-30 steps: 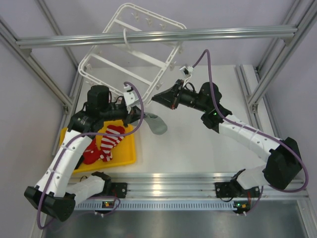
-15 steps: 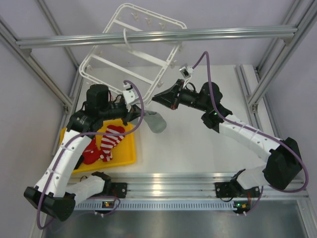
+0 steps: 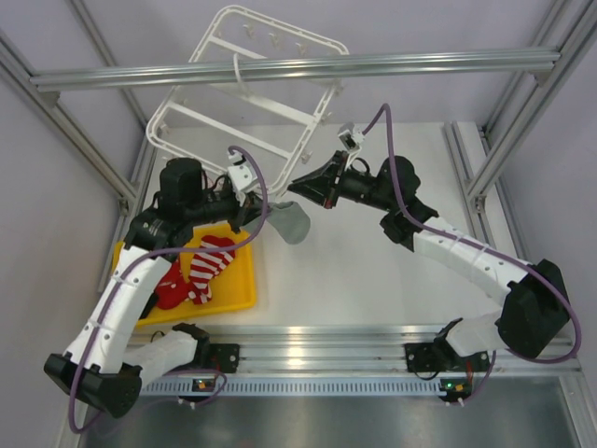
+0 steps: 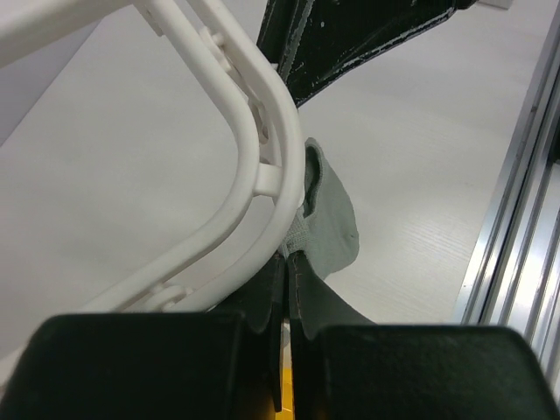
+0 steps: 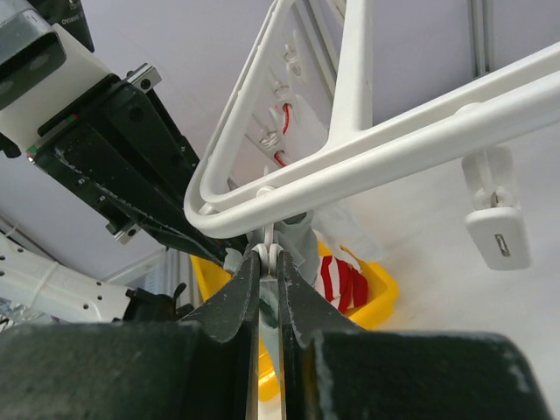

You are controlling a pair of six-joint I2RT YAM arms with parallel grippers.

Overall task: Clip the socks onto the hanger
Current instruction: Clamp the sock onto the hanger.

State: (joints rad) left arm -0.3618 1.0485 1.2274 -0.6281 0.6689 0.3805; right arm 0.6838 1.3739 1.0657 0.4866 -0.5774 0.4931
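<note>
The white hanger (image 3: 242, 103) hangs tilted from the top beam, its near corner low between my arms. My left gripper (image 3: 264, 217) is shut on a grey sock (image 3: 290, 223) and holds it up against that corner; in the left wrist view the sock (image 4: 331, 219) sits just behind the hanger's corner (image 4: 262, 131). My right gripper (image 3: 296, 187) is shut on a small white clip (image 5: 270, 254) that dangles under the hanger's corner (image 5: 289, 197), with the grey sock (image 5: 303, 234) right behind it. Red-and-white striped socks (image 3: 201, 266) lie in the tray.
A yellow tray (image 3: 235, 301) sits at the left front under my left arm. A grey aluminium beam (image 3: 373, 65) crosses above the hanger. Another white clip (image 5: 497, 229) dangles from the hanger's bar to the right. Aluminium rails run along the table's sides.
My left gripper has moved the grey sock only slightly, at the hanger's near corner. My right gripper has stayed nearly in place with the clip.
</note>
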